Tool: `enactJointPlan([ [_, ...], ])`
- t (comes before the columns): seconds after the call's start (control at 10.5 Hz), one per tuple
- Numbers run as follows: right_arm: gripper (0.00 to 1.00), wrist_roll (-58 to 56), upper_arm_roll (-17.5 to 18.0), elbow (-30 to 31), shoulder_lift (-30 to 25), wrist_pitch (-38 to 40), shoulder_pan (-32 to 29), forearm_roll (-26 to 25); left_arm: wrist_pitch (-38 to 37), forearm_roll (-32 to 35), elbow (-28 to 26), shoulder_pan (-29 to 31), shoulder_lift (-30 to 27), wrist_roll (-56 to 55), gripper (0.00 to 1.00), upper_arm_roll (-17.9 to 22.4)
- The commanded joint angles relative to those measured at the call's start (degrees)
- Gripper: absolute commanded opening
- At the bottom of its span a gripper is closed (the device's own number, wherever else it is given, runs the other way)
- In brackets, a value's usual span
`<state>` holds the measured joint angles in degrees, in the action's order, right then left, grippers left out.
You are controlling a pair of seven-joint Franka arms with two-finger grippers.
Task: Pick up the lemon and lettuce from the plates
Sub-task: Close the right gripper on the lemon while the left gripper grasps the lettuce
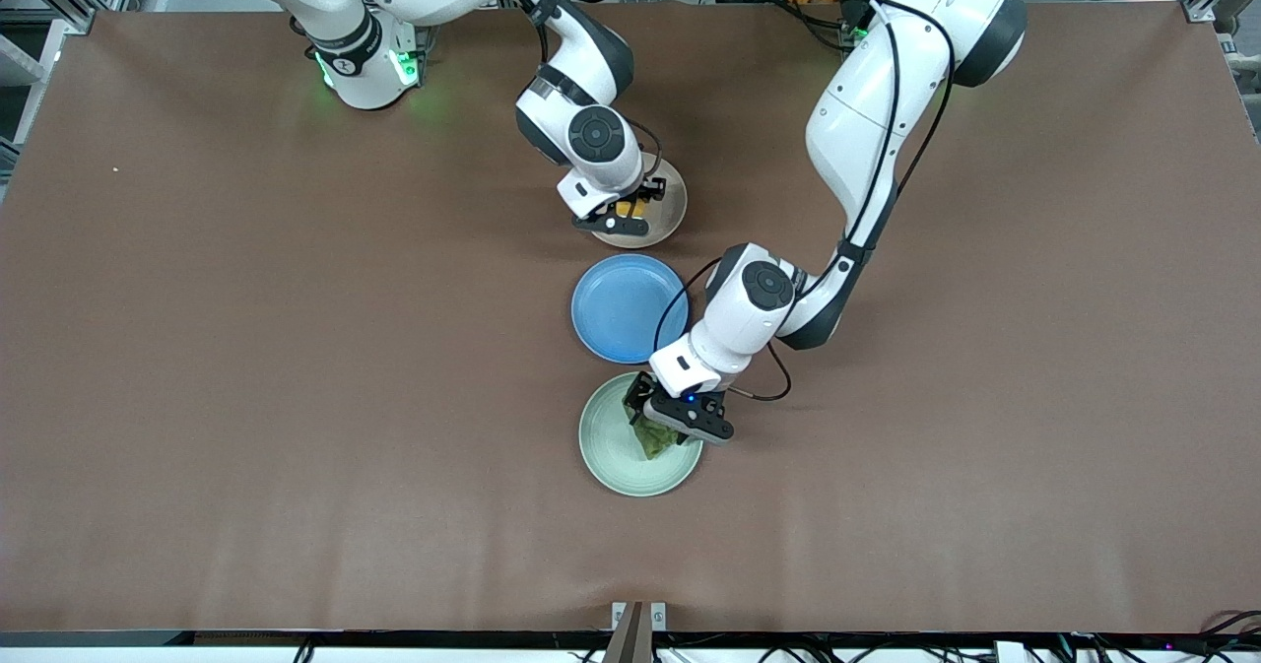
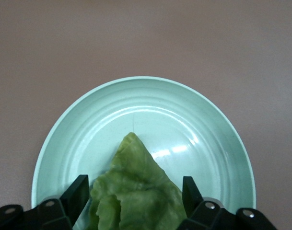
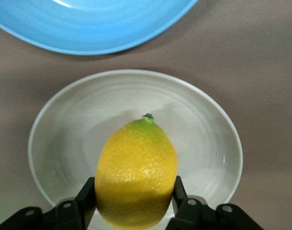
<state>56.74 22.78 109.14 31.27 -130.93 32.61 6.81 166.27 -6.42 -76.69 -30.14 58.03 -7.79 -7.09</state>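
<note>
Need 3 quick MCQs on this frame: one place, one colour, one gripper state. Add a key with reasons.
1. The blue plate lies:
A. between the other two plates
B. nearest the front camera
C. under the lemon

2. The plate under the lettuce is:
A. blue
B. mint green
C. beige

3. The right gripper is:
A. open over bare table
B. shut on the lemon
C. shut on the lettuce

Key: 1 A, it sits between the beige plate and the mint plate. 2 B, pale green rim around the leaf. 3 B, fingers press the lemon's sides.

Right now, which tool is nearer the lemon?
Right. The right tool grips the lemon over the beige plate; the left tool is at the lettuce, past the blue plate.
</note>
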Motion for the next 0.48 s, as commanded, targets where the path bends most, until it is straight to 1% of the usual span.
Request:
enactJointPlan([
  [0.0,0.01,-0.9,0.4,-2.7,-4.4,9.6,-2.7,0.1,0.5,5.4,1.3,-0.6,0.9,0.4,0.48,0.9],
  [0.1,0.0,-5.7,0.2,-2.7,-6.5,12.8,-4.4,0.2,0.3,7.0,0.8,-0.5,0.8,0.4,0.4,0.9],
  [0.19,0.0,-10.3,0.2,-2.7,-7.9,15.4,-7.2,0.2,0.1,7.2,0.5,-0.5,0.6,0.4,0.33,0.9],
  [0.29,0.0,-15.9,0.0,-2.8,-9.0,17.2,-9.9,0.3,0.0,7.3,0.5,-0.5,0.6,0.4,0.2,1.4],
  [0.38,0.0,-21.5,-1.7,-2.7,-9.8,18.9,-11.2,0.3,-0.1,7.3,0.4,-0.6,0.6,0.3,0.08,1.6],
])
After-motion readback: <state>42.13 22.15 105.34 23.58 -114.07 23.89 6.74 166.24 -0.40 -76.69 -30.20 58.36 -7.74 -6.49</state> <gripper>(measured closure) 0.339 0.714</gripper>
